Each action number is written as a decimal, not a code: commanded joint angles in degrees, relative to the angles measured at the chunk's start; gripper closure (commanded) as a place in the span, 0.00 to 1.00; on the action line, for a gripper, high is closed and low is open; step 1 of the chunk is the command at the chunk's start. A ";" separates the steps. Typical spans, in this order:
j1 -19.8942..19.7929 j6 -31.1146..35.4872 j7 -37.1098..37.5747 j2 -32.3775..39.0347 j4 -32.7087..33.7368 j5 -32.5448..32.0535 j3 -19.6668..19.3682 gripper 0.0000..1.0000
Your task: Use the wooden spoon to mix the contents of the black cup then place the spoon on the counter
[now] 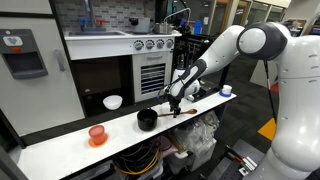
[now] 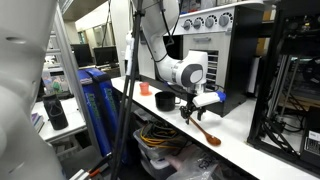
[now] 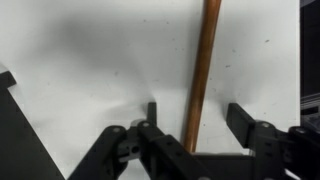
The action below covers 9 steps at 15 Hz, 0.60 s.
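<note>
A Franka arm's black Robotiq gripper hangs low over the long, flat white counter, straddling the slender handle of the long, reddish-brown wooden spoon. In the wrist view the handle runs straight up between the 2 black fingers. The jaws stand apart, with a strip of white counter showing on each side of the wood, so nothing is clamped yet. The spoon lies flat on the counter, and in both exterior views it sits just beside the small, round black cup, on the side away from the translucent orange-red cup and the white bowl.

The step in hand appears to be the pickup, the first of the task; the mixing and the put-down both lie ahead. The next move calls for the jaws to shut squarely on the thin handle, which sits a little nearer 1 finger than the other and may shift as they meet it. After that comes a lift clear of the counter and a short carry to the mouth of the black cup, spoon tip down. What the cup holds cannot be made out.
</note>
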 commanded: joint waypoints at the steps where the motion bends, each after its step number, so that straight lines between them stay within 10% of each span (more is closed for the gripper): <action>1: 1.23 -1.79 1.57 1.04 2.10 -1.80 -1.24 0.58; 6: 1.87 -2.65 2.75 0.66 2.40 -2.81 -1.62 0.95; 9: 2.88 -1.67 5.03 -0.28 1.76 -4.96 -2.58 0.98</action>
